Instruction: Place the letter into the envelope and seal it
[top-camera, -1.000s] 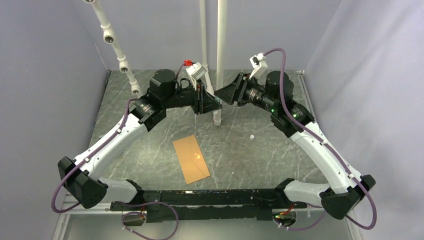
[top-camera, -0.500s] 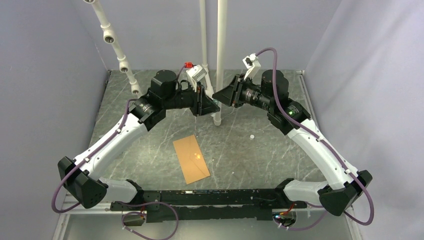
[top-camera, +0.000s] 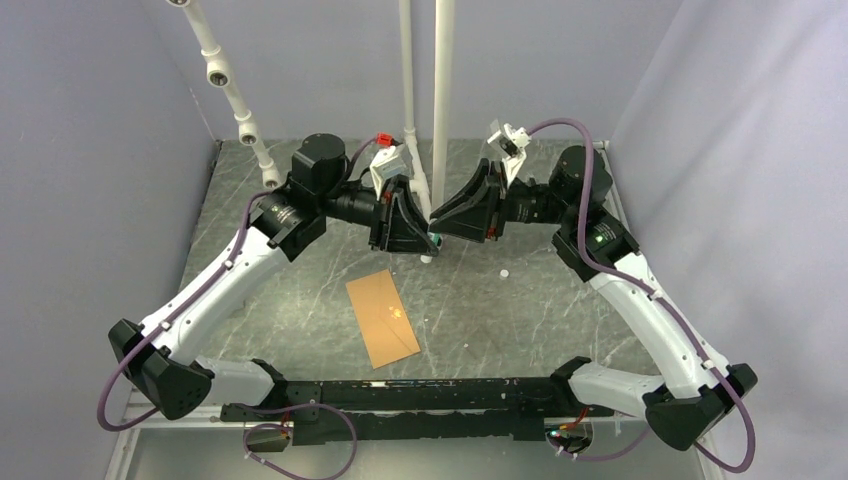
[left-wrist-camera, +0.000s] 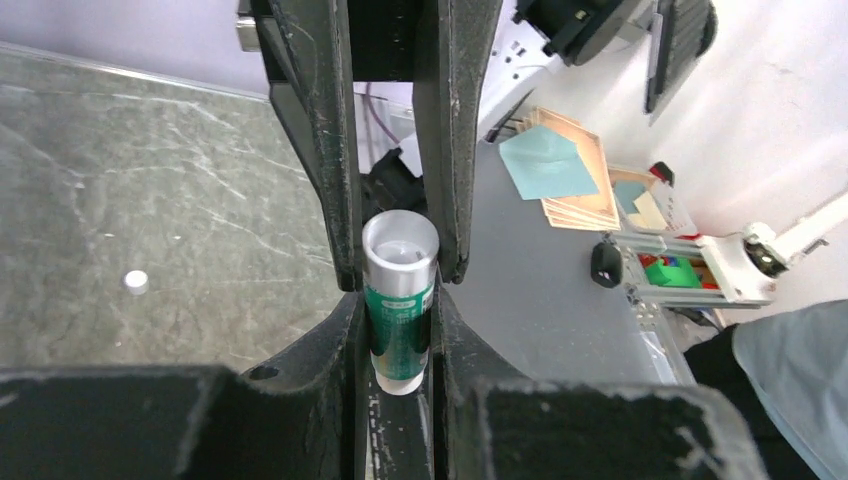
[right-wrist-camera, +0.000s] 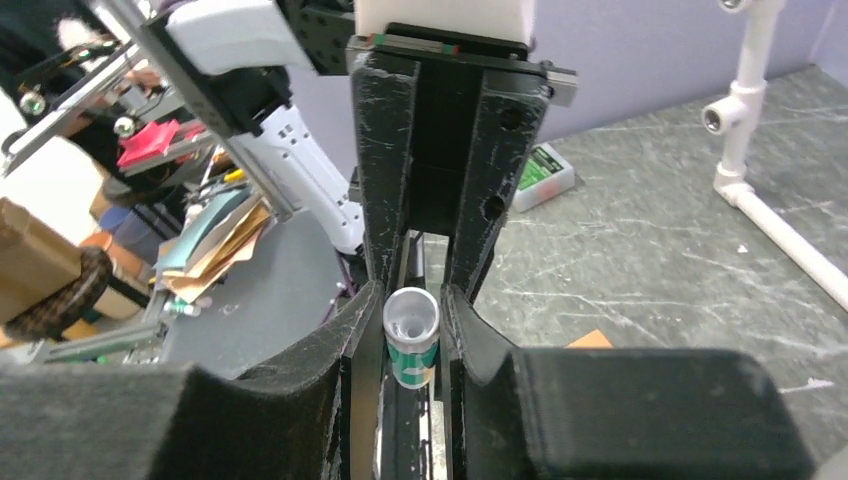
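Observation:
The envelope (top-camera: 382, 318) lies flat on the table, orange-brown, near the front centre; one of its corners (right-wrist-camera: 590, 339) shows in the right wrist view. No letter shows apart from it. Above the table's middle my two grippers meet tip to tip. A green glue stick (left-wrist-camera: 400, 310) with an open silver top stands upright between them. My left gripper (left-wrist-camera: 400, 300) is shut on its green body. From the other side my right gripper (right-wrist-camera: 412, 315) is shut on the same glue stick (right-wrist-camera: 411, 345). In the top view the left gripper (top-camera: 422, 232) and right gripper (top-camera: 440, 214) nearly touch.
White pipes (top-camera: 441, 100) rise just behind the grippers, and another jointed pipe (top-camera: 232, 95) leans at the back left. A small white bit (top-camera: 504, 271) lies on the table right of the envelope. A green-and-white box (right-wrist-camera: 540, 175) sits further off.
My right gripper has turned and narrowed its jaws onto the glue stick. Both grippers have come slightly nearer and higher. The envelope has not moved.

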